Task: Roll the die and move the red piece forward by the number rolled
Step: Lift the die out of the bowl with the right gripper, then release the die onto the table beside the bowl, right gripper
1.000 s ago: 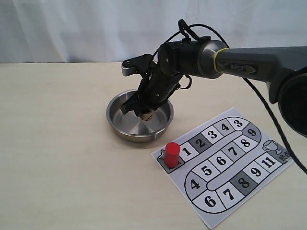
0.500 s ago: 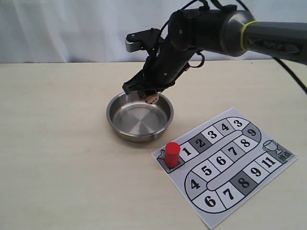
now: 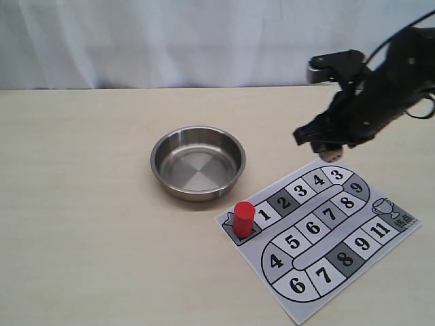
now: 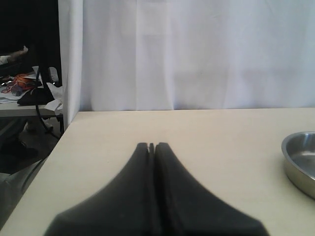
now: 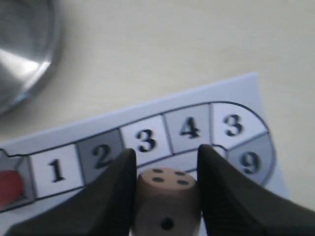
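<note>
Now gripping the die [image 5: 166, 201] with the right claw [image 5: 166, 172] above the board [image 3: 319, 231]; left claw [image 4: 152, 146] pinched closed over the bench [image 4: 221, 147]; red piece [image 3: 244, 219] upright at the start square.

The bowl [image 3: 197, 191] sits left of the board [image 3: 306, 257]. The piece [image 3: 244, 219] stands on the board's left end. The die [image 3: 332, 155] hangs above the board's far edge.

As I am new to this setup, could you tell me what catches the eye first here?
The right pincer holds the die in the air over the board, near square 3. The red piece stands on the square before 1, and a steel bowl sits beside the board.
</note>
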`<move>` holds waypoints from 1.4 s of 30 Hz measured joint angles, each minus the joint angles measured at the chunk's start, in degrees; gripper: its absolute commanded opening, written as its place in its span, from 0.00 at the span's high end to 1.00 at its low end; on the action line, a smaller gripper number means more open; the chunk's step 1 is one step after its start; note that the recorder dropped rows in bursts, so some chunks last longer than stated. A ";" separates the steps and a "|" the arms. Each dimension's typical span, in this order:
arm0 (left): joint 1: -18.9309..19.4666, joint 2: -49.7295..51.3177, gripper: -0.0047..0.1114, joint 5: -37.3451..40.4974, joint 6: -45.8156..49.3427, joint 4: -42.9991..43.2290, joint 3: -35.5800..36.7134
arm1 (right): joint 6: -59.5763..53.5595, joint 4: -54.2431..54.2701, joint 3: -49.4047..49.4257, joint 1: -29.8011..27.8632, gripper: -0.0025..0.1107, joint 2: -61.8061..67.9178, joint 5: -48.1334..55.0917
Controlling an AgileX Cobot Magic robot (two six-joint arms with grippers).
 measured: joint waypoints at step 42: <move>0.00 0.00 0.96 0.00 0.00 0.00 0.00 | -58.17 62.94 6.22 -25.30 0.20 9.93 1.94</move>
